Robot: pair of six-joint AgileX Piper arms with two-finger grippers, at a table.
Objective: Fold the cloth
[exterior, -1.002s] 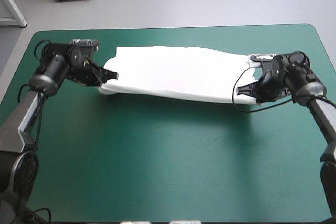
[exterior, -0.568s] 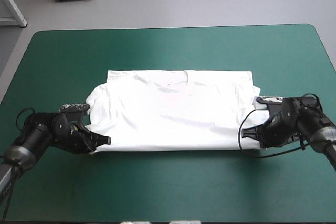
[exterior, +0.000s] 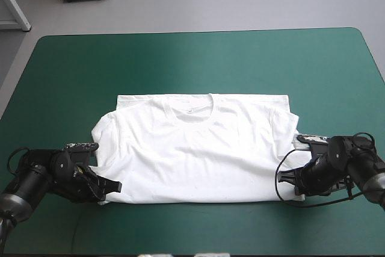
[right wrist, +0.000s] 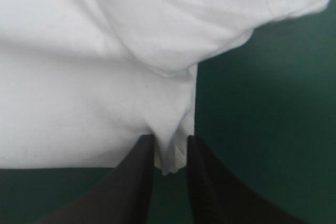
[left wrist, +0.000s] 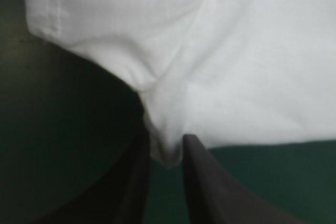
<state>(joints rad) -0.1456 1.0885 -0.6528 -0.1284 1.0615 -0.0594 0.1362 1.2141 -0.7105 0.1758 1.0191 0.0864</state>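
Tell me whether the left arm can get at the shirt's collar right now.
Probably not yet: the left tool is still letting go of the T-shirt's near corner; the collar itself lies uncovered.

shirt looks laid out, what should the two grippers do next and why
Probably keep opening both and release: the T-shirt lies spread flat on the teal-green cover, collar toward the far edge, while the left gripper and right gripper are each letting go of a near corner, low at the table.
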